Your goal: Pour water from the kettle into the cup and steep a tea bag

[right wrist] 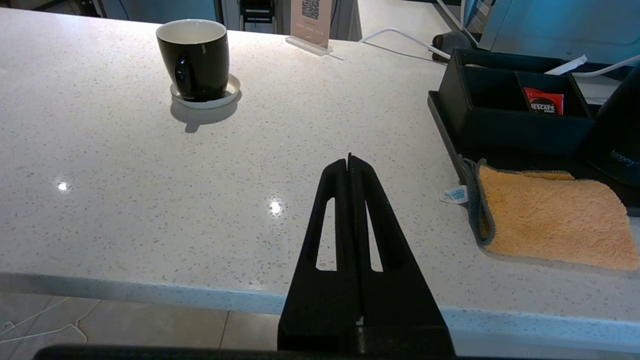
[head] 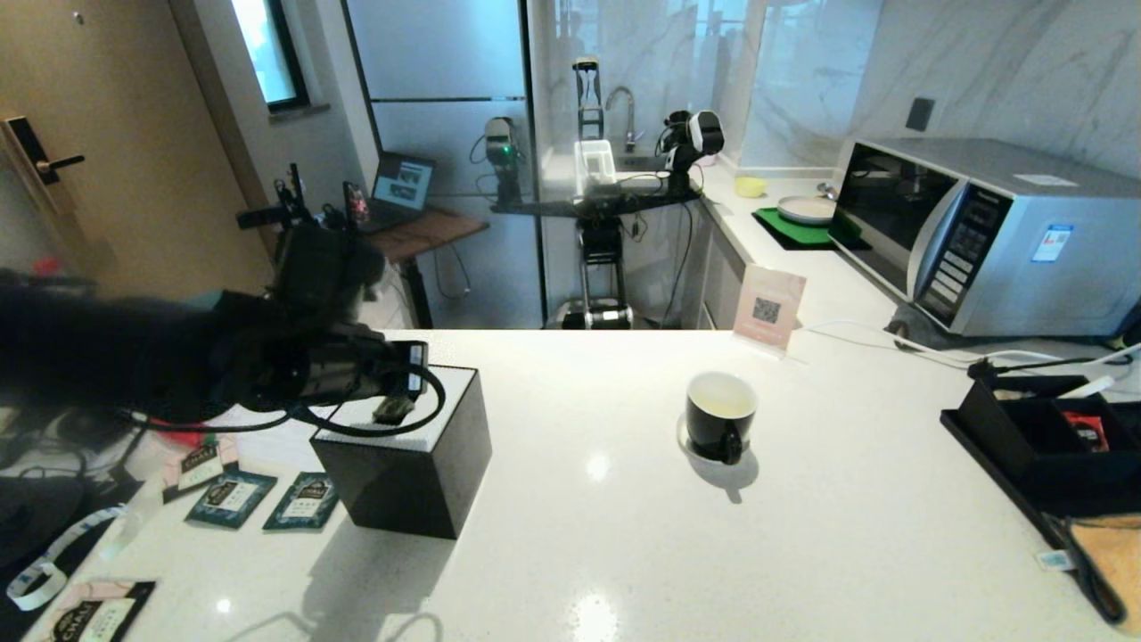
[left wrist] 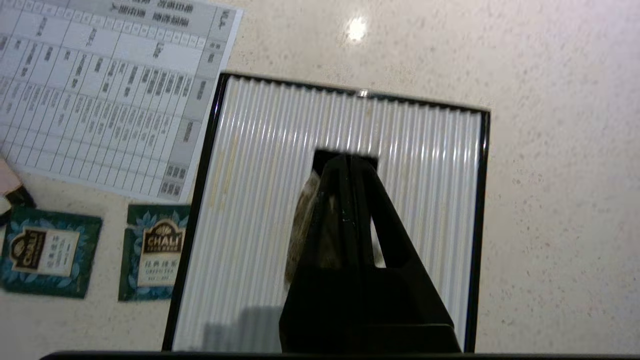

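Observation:
My left gripper [head: 408, 385] hangs over the black tissue box [head: 406, 464], shut on the grey-brown tea bag [head: 393, 409]. In the left wrist view the tea bag [left wrist: 301, 220] bulges out beside the closed fingers [left wrist: 395, 235], above the box's ribbed white top [left wrist: 250, 200]. The black cup [head: 720, 415] stands on its white saucer [right wrist: 227, 94] at mid-counter, well right of the box. My right gripper [right wrist: 349, 159] is shut and empty at the counter's near edge. The black kettle [right wrist: 620, 130] shows at the far right of the right wrist view. No water can be made out.
Teal tea sachets [head: 230, 497] and a printed sheet [left wrist: 100, 90] lie left of the box. A black tray [head: 1025, 437] with packets, an orange cloth [right wrist: 545, 220], a microwave [head: 980, 232] and a QR sign [head: 768, 308] occupy the right and back.

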{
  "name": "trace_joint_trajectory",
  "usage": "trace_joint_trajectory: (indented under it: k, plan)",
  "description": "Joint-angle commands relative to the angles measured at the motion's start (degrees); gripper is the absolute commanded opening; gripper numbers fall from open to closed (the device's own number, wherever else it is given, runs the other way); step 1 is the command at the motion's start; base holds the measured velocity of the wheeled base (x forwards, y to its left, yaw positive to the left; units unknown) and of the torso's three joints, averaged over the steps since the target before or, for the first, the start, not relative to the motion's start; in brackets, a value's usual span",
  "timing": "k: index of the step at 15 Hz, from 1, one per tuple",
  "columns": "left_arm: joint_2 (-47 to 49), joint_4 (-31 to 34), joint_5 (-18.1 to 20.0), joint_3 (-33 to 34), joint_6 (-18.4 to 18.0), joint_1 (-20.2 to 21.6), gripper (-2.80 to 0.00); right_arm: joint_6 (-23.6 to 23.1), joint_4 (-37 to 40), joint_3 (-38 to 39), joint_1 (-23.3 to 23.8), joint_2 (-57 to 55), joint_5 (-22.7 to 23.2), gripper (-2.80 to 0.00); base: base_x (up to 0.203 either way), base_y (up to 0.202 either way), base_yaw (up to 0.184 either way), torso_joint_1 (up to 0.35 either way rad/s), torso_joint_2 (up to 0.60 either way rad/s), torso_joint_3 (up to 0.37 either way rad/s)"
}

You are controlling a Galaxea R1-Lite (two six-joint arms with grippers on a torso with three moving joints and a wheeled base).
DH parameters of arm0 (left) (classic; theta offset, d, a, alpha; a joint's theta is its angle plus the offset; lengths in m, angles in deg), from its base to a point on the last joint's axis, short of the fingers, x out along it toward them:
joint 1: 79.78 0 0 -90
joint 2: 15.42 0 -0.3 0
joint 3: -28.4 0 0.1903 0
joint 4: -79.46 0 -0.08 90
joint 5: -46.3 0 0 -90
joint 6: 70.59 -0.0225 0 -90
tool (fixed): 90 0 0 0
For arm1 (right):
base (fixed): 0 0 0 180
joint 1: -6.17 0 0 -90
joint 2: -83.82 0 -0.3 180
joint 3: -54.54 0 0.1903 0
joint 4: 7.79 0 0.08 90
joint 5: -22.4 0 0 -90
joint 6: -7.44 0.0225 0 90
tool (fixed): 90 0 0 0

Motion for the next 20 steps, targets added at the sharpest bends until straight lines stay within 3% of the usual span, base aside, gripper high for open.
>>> trace_joint_trajectory:
  k: [1,9,14,20]
  plan:
    - [-2.86,2.96,0.00,0.63,0.15,-0.01,-2.80,-0.04,-0.01,0.00,-0.02,-0.09,0.02,-2.80,0.000,0.000,0.000,0.000,0.00,0.000]
    - [-7.41,4.92,0.13,8.10,0.33,-0.01,-2.80,-0.04,-0.01,0.00,-0.02,-0.09,0.02,-2.80,0.000,0.000,0.000,0.000,0.00,0.000]
    - [-5.47,4.48,0.05,8.16,2.20,-0.01,-2.80,-0.04,-0.01,0.00,-0.02,-0.09,0.02,-2.80,0.000,0.000,0.000,0.000,0.00,0.000]
    - [-1.48,-3.46,-0.39,8.17,2.10,0.25,-2.80,-0.04,-0.01,0.00,-0.02,-0.09,0.02,-2.80,0.000,0.000,0.000,0.000,0.00,0.000]
